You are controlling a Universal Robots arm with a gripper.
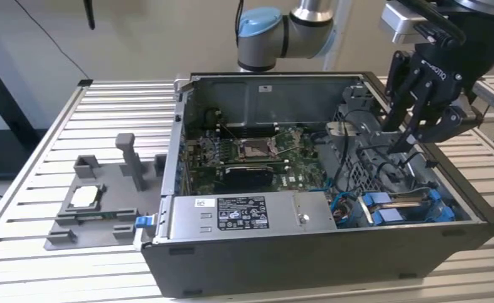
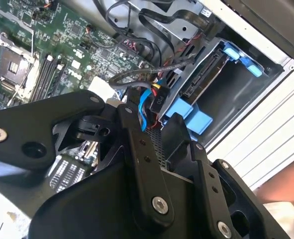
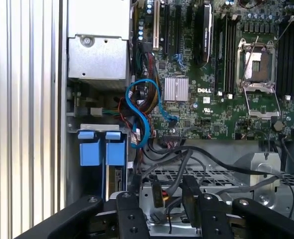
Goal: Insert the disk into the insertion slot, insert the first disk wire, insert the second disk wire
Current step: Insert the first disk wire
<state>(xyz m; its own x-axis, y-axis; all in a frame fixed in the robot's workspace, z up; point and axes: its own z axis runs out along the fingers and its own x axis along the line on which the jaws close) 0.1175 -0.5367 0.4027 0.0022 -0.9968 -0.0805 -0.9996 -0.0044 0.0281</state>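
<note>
Disk (image 1: 408, 203) sits in the slot (image 3: 89, 128) at the case's (image 1: 314, 259) near corner, on the exterior view's right. My gripper (image 1: 402, 144) hangs over the cables (image 3: 142, 107) just beside it — whether it's gripping anything, I can't tell.

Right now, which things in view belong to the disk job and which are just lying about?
Job: disk, in the insertion slot; blue wire; gripper over the case.
Lying about: power-supply box; motherboard; grey fixture on the table.
</note>
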